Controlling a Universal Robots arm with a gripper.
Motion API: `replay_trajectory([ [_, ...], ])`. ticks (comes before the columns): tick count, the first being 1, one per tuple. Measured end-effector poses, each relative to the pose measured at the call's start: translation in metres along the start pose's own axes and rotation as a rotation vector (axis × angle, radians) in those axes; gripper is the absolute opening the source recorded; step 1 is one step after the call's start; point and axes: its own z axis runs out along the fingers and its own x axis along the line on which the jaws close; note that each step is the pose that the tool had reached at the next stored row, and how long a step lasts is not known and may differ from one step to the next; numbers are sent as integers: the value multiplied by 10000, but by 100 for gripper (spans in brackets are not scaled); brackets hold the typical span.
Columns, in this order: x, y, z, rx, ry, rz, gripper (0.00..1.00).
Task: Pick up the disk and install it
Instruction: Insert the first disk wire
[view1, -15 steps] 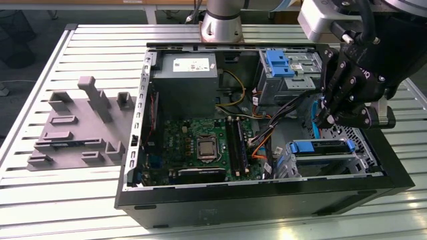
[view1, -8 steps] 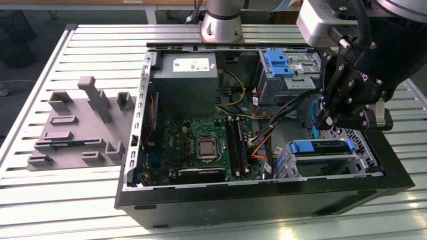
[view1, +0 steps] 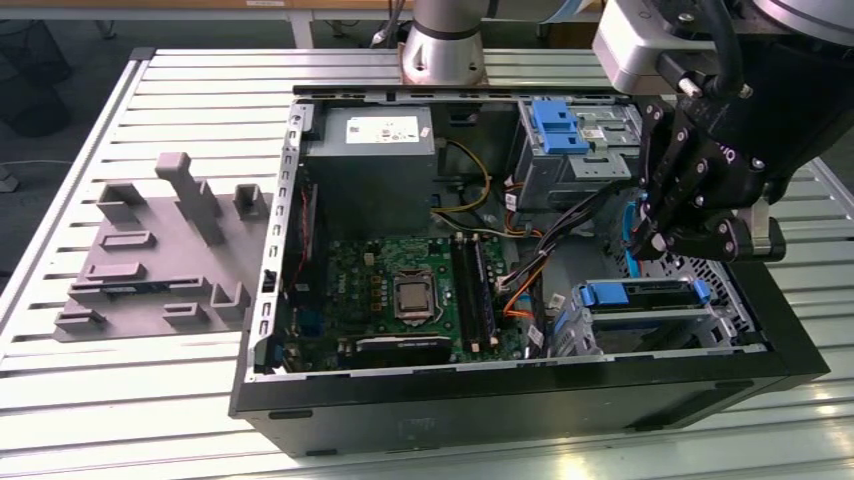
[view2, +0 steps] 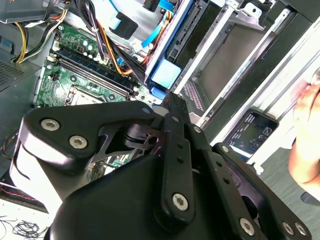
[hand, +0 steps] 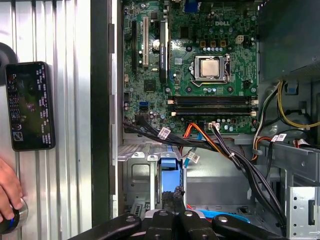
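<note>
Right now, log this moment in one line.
black robot gripper: above grey metal drive cage | flat silver disk in blue plastic bracket: sits in cage

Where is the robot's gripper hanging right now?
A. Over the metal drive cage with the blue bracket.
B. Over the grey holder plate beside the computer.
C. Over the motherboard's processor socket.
A: in the exterior view the gripper hangs just above the blue bracket on the drive cage, inside the open case.
</note>
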Motion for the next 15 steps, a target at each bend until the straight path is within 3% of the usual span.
replay_trajectory([
  [4,-3,-29,2,0,-2,-1,11],
  [9,-32,-185,17,-2,1,-1,11],
  [15,-35,-194,24,-2,0,0,11],
])
